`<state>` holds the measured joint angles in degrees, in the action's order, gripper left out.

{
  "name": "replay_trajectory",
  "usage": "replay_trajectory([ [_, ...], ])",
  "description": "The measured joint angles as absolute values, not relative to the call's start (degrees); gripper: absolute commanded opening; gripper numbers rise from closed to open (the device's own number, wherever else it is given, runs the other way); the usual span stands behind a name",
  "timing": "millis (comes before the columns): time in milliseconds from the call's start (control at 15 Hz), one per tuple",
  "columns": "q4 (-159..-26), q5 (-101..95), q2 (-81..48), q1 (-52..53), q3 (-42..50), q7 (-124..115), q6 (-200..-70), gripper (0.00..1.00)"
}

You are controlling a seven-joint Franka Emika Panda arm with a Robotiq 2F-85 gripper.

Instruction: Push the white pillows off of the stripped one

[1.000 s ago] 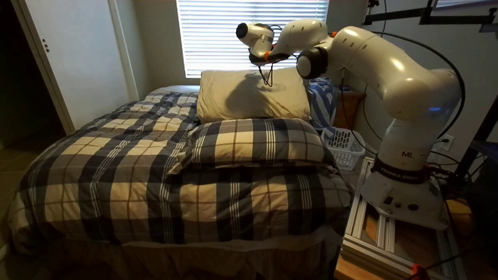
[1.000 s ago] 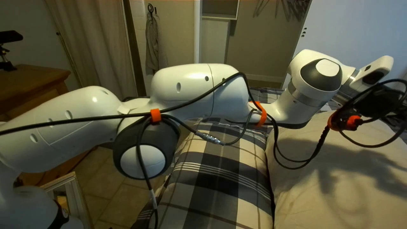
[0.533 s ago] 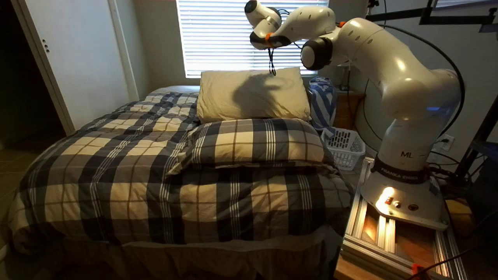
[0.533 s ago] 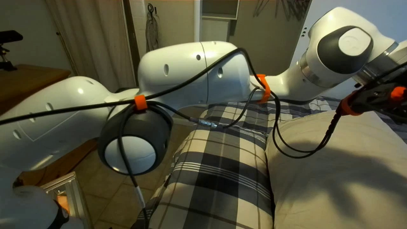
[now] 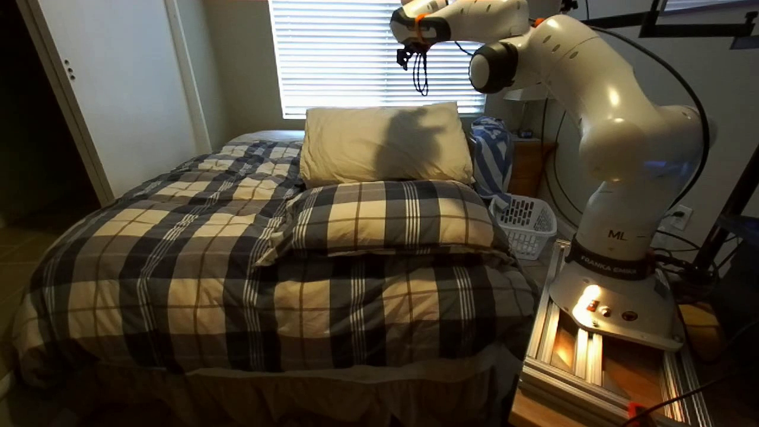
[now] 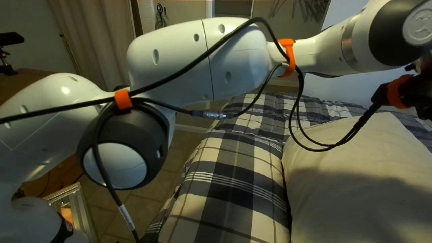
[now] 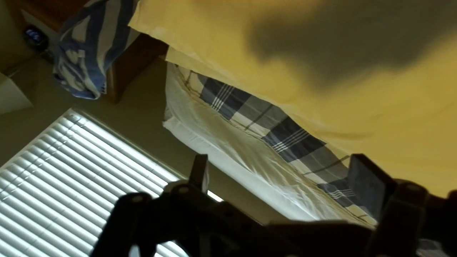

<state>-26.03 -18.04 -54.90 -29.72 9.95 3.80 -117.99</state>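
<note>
Resting below tool (image 7: 280, 166): white pillow (image 5: 386, 144)

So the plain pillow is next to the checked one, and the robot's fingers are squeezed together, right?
Not quite: the wrist view shows the robot's fingers spread apart. The plain pillow is indeed next to the checked pillow.

The scene is rather dim, and strong light comes through the window blinds (image 5: 356, 65), which look almost white in an exterior view. A dark shadow (image 5: 409, 142) falls on the white pillow (image 5: 344, 145), and hard glare sits on the robot base (image 5: 619, 305). In the wrist view, the end effector (image 7: 278, 162) appears nearly black, and the pillow looks yellow.
</note>
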Motion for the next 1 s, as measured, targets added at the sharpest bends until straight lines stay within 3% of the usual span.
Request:
replay_trajectory([
  [1000, -26.2, -9.0, -55.0, -26.3, 7.2, 10.7, -104.3, 1.0],
])
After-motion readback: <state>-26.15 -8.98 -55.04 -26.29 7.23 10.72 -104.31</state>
